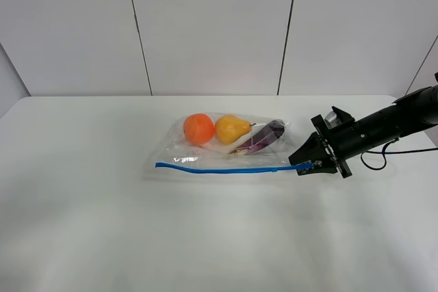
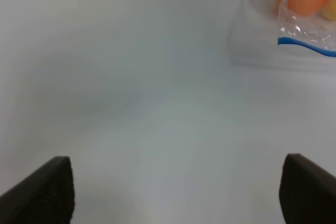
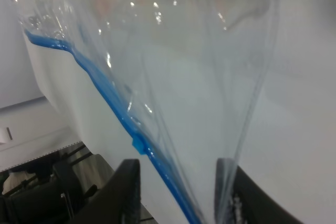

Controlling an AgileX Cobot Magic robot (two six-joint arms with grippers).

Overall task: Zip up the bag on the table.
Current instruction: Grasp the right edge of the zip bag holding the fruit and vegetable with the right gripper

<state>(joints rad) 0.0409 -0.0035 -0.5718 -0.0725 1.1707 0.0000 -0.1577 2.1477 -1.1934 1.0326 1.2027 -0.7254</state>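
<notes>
1. Lying flat near the middle of the worktop (image 1: 102,223), the bag (image 1: 226,147) is a clear, floppy, crinkled plastic film. The worktop is plain, white and smooth.
2. A thin blue zipper strip (image 1: 226,169) runs along the bag's near edge, slightly wavy at its left end.
3. Three items show through the film: a round orange (image 1: 198,128), a yellow pear (image 1: 231,128) and a long purple eggplant (image 1: 263,138).
4. The bag's long axis runs left to right across the exterior view. The strip's right end points at the right hand (image 1: 306,165).
5. The right arm (image 1: 390,121) is black and reaches in from the right, sloping down toward the worktop.
6. The right hand is about half closed, with one finger on either side of the strip's end and the film. Whether the pads press on the bag cannot be told.
7. The left hand (image 2: 177,171) hangs above bare worktop, well apart from the bag. Its dark, ribbed fingers (image 2: 52,187) are spread wide and hold nothing.
</notes>
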